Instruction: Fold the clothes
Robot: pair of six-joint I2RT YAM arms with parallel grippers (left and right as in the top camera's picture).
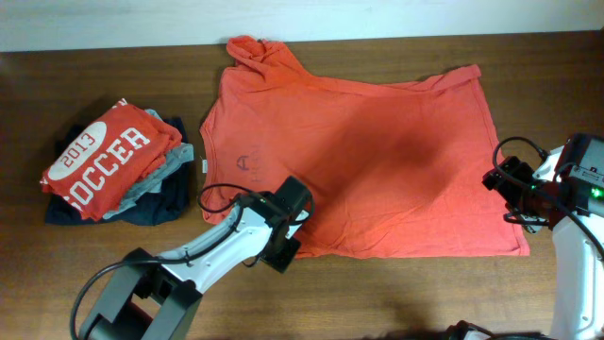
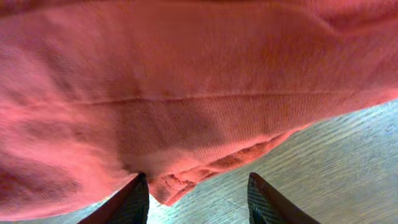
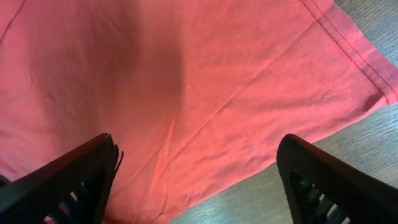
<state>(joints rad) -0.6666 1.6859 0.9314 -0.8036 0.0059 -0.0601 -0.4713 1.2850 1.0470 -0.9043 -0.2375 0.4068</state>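
Observation:
The orange-red T-shirt (image 1: pixel 377 161) lies spread on the table, print side down, with only a faint mark showing near its left side. My left gripper (image 1: pixel 286 247) is open at the shirt's near left corner. In the left wrist view the bunched shirt corner (image 2: pixel 186 180) lies between the open fingers (image 2: pixel 198 199). My right gripper (image 1: pixel 505 194) is open over the shirt's right edge. In the right wrist view the shirt (image 3: pixel 186 93) fills the frame, with its hem edge between the wide-open fingers (image 3: pixel 196 180).
A stack of folded garments (image 1: pixel 113 165) topped by a red "2013 SOCCER" shirt sits at the left of the wooden table (image 1: pixel 406 293). The table's far edge meets a white wall.

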